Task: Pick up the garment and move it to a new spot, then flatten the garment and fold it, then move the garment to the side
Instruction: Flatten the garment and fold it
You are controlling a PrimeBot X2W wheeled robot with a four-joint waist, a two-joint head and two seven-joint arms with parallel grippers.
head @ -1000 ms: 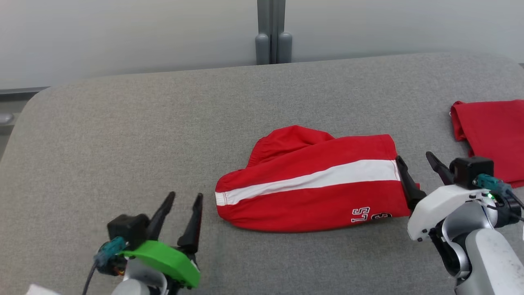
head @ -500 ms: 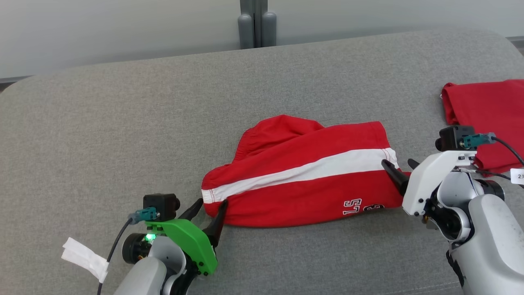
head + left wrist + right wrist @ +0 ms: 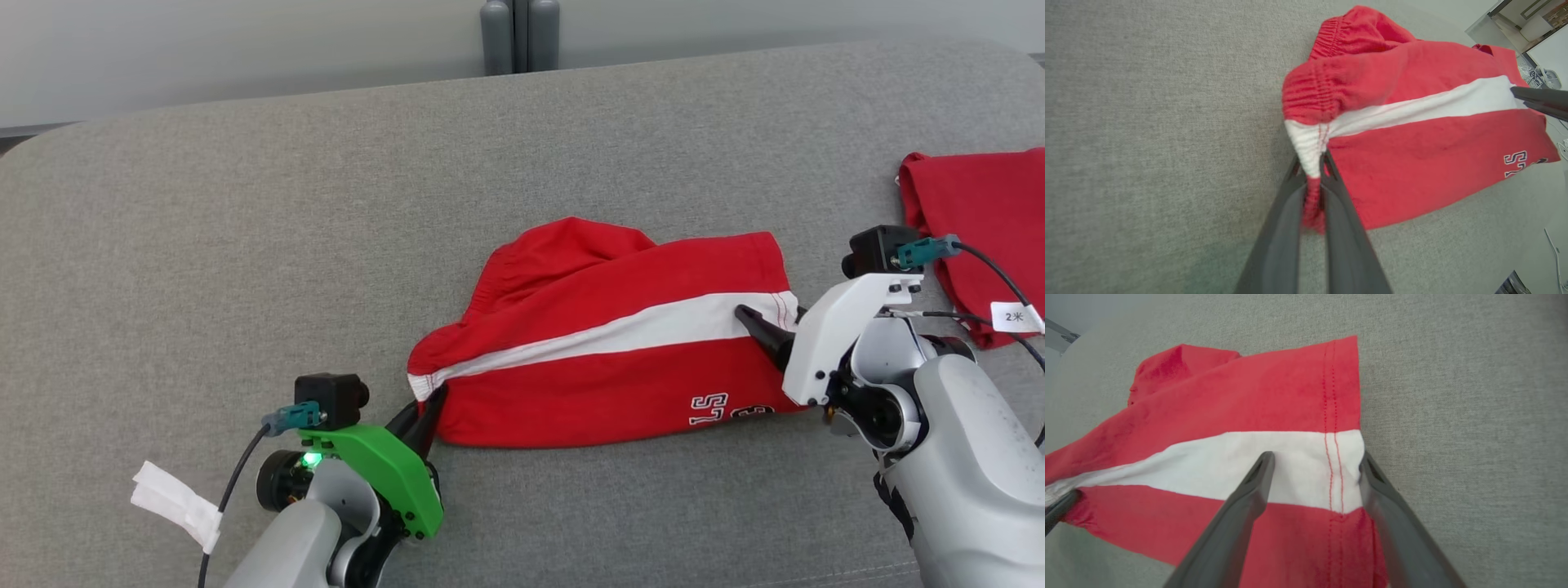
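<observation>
The garment (image 3: 604, 359) is a pair of red shorts with a white side stripe and white lettering, lying folded over on the grey padded surface (image 3: 245, 229). My left gripper (image 3: 424, 412) is shut on the elastic waistband at the garment's left end; the left wrist view shows the white and red band (image 3: 1310, 163) pinched between the two dark fingers. My right gripper (image 3: 771, 331) stands open at the right end. In the right wrist view its fingers straddle the stitched hem (image 3: 1333, 457) at the white stripe, one over the cloth, one at its edge.
A second red cloth (image 3: 988, 229) lies at the far right edge, just behind my right wrist. A grey post (image 3: 518, 37) stands beyond the back edge. White tape (image 3: 175, 502) hangs from my left arm's cable. Bare grey surface stretches to the left and behind the garment.
My left gripper reached the garment's left end and shut on the waistband. My right gripper moved in over the hem, still open. The head camera has shifted.
</observation>
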